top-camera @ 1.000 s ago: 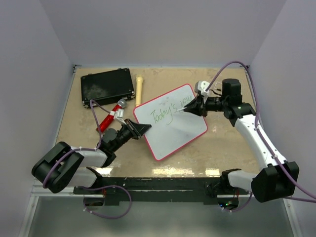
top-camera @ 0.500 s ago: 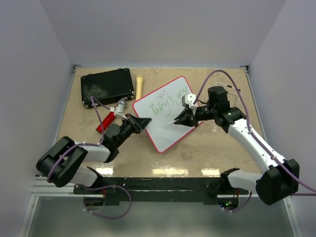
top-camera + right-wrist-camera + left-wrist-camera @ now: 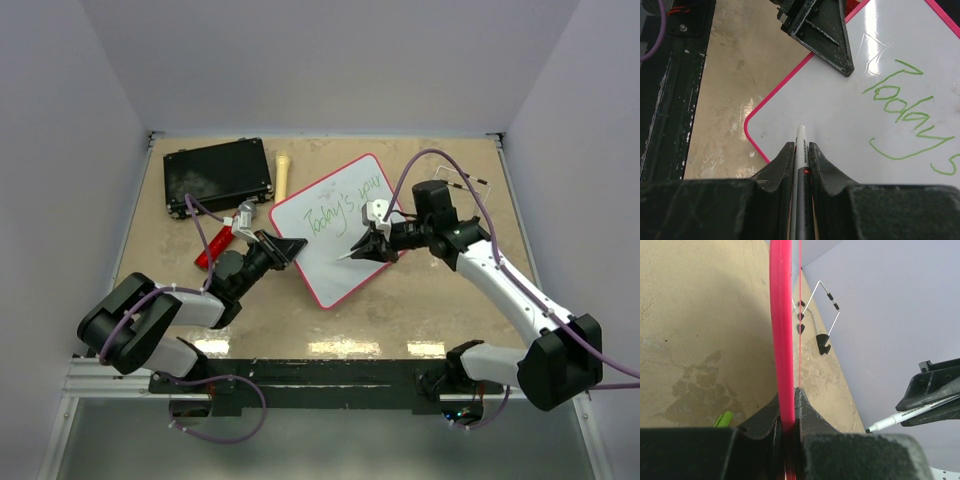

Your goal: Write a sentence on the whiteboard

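Near the worktop's [image 3: 170,250] centre, the left gripper [image 3: 296,246] pinches the whiteboard's [image 3: 335,268] left rim. The right gripper [image 3: 368,250], clamped on a marker [image 3: 352,254], points its tip just below the sentence [image 3: 345,210].

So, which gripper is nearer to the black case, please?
Left. The left gripper clamps the whiteboard's left edge, front-right of the black case; the right gripper, holding a marker, is across the board.
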Tool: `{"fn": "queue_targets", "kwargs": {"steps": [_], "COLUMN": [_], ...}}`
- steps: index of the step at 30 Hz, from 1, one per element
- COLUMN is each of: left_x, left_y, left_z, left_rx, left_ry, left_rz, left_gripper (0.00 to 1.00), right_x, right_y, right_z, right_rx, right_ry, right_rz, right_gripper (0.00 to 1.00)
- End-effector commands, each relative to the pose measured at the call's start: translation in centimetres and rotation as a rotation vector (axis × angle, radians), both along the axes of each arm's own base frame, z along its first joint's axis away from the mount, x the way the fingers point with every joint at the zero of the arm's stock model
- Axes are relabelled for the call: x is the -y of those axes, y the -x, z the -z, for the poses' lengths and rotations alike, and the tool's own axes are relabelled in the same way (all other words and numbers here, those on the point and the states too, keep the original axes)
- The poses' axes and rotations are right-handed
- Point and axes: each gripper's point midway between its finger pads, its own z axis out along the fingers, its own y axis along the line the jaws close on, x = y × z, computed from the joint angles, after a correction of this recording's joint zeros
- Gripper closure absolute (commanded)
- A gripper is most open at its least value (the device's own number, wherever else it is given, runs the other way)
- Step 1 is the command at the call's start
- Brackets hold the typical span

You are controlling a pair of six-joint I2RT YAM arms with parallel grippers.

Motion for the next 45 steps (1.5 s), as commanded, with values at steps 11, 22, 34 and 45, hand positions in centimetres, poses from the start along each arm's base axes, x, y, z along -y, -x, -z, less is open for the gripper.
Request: {"fn": "queue_targets", "kwargs": {"steps": [11,22,34,45], "left_x": [0.1,0.3,0.3,0.3], "left_y": [0.3,0.5,0.6,0.6], "left_z": [-2.3,-2.4,-2.4,-2.6], "left_rx": [0.113,0.112,0.109,0.108], "left_ry": [0.018,0.024,0.029,0.042], "left_rz": [0.020,0.034,0.039,0.042], "left_gripper": [1.00,1.00,1.00,1.00], "right_x": [-0.6,-0.7,-2.2,-2.2], "right_y": [0.7,0.5,2.4,1.2], "right_z": [0.7,0.7,0.7,0.6], "right_rx": [0.023,0.022,0.068,0.060], "right_ry": [0.012,0.013,0.057,0.078], "right_rz": [-0.049,-0.031,-0.115,-0.049], "right_gripper": [1.00,1.00,1.00,1.00]}}
